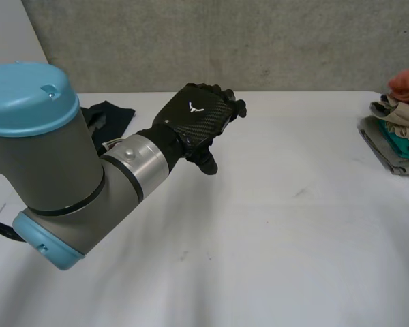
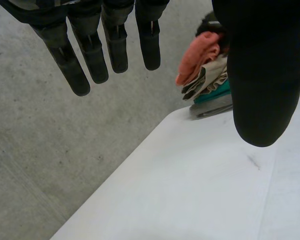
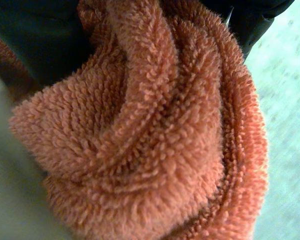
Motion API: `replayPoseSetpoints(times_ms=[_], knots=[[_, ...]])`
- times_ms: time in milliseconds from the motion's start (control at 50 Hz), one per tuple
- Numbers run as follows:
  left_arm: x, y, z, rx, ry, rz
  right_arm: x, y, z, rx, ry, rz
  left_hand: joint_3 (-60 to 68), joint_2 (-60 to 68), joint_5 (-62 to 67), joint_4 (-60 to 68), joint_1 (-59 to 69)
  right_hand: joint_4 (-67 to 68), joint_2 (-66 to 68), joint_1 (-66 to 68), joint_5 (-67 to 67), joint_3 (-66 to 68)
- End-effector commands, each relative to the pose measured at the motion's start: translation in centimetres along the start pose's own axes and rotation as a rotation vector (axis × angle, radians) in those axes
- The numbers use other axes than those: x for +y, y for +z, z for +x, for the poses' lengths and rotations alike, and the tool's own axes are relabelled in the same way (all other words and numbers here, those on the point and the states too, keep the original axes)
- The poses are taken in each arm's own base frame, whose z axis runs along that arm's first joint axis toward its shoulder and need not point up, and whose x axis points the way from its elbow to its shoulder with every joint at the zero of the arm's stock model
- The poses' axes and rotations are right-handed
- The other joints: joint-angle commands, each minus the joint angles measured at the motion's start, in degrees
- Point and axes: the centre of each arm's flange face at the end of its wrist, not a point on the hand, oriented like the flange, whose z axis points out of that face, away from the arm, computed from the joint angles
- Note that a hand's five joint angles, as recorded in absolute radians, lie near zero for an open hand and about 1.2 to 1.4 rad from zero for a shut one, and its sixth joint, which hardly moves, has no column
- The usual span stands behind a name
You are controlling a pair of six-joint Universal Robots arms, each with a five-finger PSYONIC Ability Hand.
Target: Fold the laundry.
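Orange towel [image 3: 150,130] is bunched in our right hand's [image 3: 40,45] grasp, over the laundry pile [image 1: 395,139] at the table's [image 1: 293,231] 3 o'clock. Our left hand [image 1: 198,119] hovers empty with straight fingers near 12 o'clock. We judge this the pickup step; next, the towel needs laying flat at the centre.

small white winged emblem [image 1: 193,107] on back of left hand [image 1: 203,128], no readable words or numbers

The table [image 1: 279,225] is white; the terry towel [image 3: 155,130] coral-orange; the stack [image 1: 390,144] at the right beige, teal and grey; the left hand [image 1: 198,119] black with a white mark; the far-left cloth [image 1: 112,116] black.
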Motion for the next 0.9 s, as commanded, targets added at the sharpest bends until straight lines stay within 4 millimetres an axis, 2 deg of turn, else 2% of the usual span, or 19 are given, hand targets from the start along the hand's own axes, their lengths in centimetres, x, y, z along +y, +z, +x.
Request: replayPoseSetpoints(times_ms=[20, 120, 300, 320, 360, 380, 460, 480, 540, 560, 620, 720, 780, 800, 860, 900], knots=[[0.4, -0.1, 0.2, 0.005, -0.004, -0.013, 3.6, -4.0, 0.1, -0.027, 0.068, -0.051, 1.8, 1.8, 2.5, 2.0, 0.9, 12.5, 13.4, 28.7, 19.3, 14.0], [0.4, -0.2, 0.6, 0.015, -0.001, -0.014, 4.0, -5.7, 1.7, -0.023, 0.086, -0.072, 1.8, 1.8, 2.5, 2.0, 0.9, 12.5, 13.4, 28.7, 19.3, 14.0], [0.1, -0.2, 0.7, 0.015, 0.002, -0.006, 2.6, -5.1, 2.3, -0.037, 0.107, -0.052, 1.8, 1.8, 2.5, 2.0, 0.9, 12.5, 13.4, 28.7, 19.3, 14.0], [0.1, -0.3, 0.7, 0.015, 0.001, -0.004, 2.4, -5.0, 2.4, -0.037, 0.111, -0.050, 1.8, 1.8, 2.5, 2.0, 0.9, 3.5, 4.5, 19.8, 10.3, 5.1], [0.0, -0.3, 0.7, 0.015, 0.003, -0.003, 2.1, -5.1, 2.6, -0.028, 0.119, -0.056, 1.8, 1.8, 2.5, 2.0, 0.9, -28.5, -27.5, -12.3, -21.7, -27.0], [0.0, -0.3, 0.7, 0.015, 0.002, -0.003, 1.9, -5.3, 2.8, -0.013, 0.135, -0.069, 1.8, 1.8, 2.5, 2.0, 0.9, -57.5, -56.6, -41.3, -50.7, -56.0], [-0.3, -0.4, 0.7, 0.013, 0.004, 0.006, -0.5, -6.0, 3.6, 0.017, 0.176, -0.125, 1.5, 1.4, 2.2, 1.7, 0.5, -57.5, -56.6, -41.3, -50.7, -56.0], [-0.5, -0.5, 0.6, 0.013, 0.005, 0.009, -2.0, -6.6, 4.6, 0.042, 0.187, -0.152, 1.5, 1.4, 2.2, 1.7, 0.5, -57.5, -56.6, -41.3, -50.7, -56.0], [-0.6, -0.5, 0.7, 0.015, 0.006, 0.013, -4.1, -7.8, 5.9, 0.077, 0.202, -0.199, 1.5, 1.4, 2.2, 1.7, 0.5, -57.5, -56.6, -41.3, -50.7, -56.0], [-0.6, -0.5, 0.8, 0.016, 0.006, 0.013, -5.4, -8.4, 6.3, 0.087, 0.213, -0.226, 1.5, 1.4, 2.2, 1.7, 0.5, -57.5, -56.6, -41.3, -50.7, -56.0], [-0.7, -0.6, 1.1, 0.023, 0.006, 0.015, -6.7, -9.6, 7.2, 0.123, 0.222, -0.266, 1.5, 1.4, 2.2, 1.7, 0.5, -57.5, -56.6, -41.3, -50.7, -56.0], [-1.2, -0.8, 1.0, 0.020, 0.006, 0.027, -7.3, -13.8, 11.2, 0.256, 0.145, -0.394, 1.3, 1.3, 2.0, 1.5, 0.4, -57.5, -56.6, -41.3, -50.7, -56.0], [-1.3, -0.8, 0.9, 0.016, 0.007, 0.029, -7.6, -15.5, 13.5, 0.324, 0.071, -0.468, 1.1, 1.1, 1.8, 1.4, 0.2, -57.5, -56.6, -41.3, -50.7, -56.0], [-1.5, -0.9, 0.8, 0.013, 0.008, 0.034, -8.1, -16.3, 15.3, 0.388, 0.003, -0.520, 1.1, 1.1, 1.8, 1.4, 0.2, -57.5, -56.6, -41.3, -50.7, -56.0], [-1.9, -1.1, 0.5, 0.003, 0.012, 0.046, -9.6, -17.1, 18.9, 0.576, -0.187, -0.622, 1.0, 0.9, 1.6, 1.2, 0.0, -57.5, -56.6, -41.3, -50.7, -56.0], [-2.5, -1.3, 0.1, -0.017, 0.017, 0.060, -10.6, -17.2, 20.3, 0.672, -0.280, -0.648, 1.0, 0.9, 1.6, 1.2, 0.0, -57.5, -56.6, -41.3, -50.7, -56.0]])
